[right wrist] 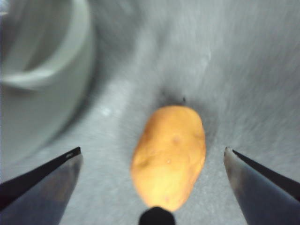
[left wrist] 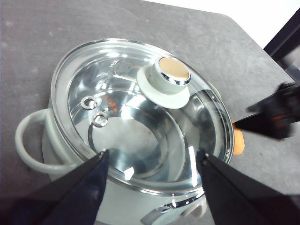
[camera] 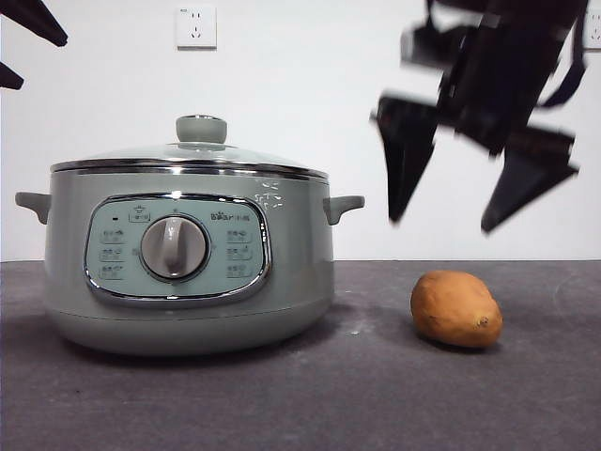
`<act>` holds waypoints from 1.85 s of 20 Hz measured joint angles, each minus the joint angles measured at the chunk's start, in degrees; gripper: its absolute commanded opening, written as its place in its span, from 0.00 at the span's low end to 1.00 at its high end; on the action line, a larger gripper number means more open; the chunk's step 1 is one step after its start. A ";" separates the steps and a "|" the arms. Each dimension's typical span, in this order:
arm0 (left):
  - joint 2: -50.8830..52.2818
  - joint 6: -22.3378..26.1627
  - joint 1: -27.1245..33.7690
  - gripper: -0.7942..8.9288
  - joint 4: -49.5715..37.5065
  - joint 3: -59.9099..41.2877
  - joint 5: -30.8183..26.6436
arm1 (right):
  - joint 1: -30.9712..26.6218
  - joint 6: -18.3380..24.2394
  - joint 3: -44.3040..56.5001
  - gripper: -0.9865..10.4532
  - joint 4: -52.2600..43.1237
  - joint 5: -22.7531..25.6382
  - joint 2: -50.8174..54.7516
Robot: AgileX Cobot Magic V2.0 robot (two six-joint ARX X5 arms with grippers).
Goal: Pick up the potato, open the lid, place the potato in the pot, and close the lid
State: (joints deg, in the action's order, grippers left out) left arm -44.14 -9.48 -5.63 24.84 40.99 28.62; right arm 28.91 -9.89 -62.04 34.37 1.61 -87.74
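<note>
Here the potato (camera: 456, 308) is seen lying on its side on the dark counter (camera: 376, 395), to one side of the pot (camera: 188, 272) and apart from it, on the side of the pot's handle (camera: 343, 207). The right claw (camera: 441, 224) hangs above the potato with its jaws spread wide and nothing held; in the right wrist view the potato (right wrist: 169, 154) sits between the two jaw tips of the right claw (right wrist: 152, 154), slightly nearer one than the other. The step in hand is judged to be the pick-up. It would be done well if the claw were centred over the potato's thickest part and brought straight down, the jaws being closed across the short width, not along the length, since the smooth oval skin could slip or roll under an off-centre squeeze. The grip should be taken low enough to pass the widest bulge. The lid (left wrist: 140, 112) is shut on the pot, its knob (left wrist: 166, 80) free; the left claw (left wrist: 152, 157) is held over the pot, open and empty, but still to be moved over the knob for it to be taken next
</note>
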 measured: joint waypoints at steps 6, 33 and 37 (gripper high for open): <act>0.00 0.00 0.00 0.41 0.83 0.00 -0.02 | -0.04 -1.36 0.00 0.52 -3.13 0.07 -10.67; -32.04 2.95 -15.06 0.41 -6.08 22.40 -15.04 | -0.04 -2.32 0.00 0.08 9.79 0.07 11.13; -35.69 3.56 -18.21 0.41 -7.50 22.45 -18.40 | -0.04 -2.32 0.00 0.08 10.47 0.07 11.10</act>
State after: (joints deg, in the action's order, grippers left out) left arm -79.83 -5.91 -23.84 17.34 63.44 10.22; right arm 28.86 -12.21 -62.04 44.84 1.67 -76.64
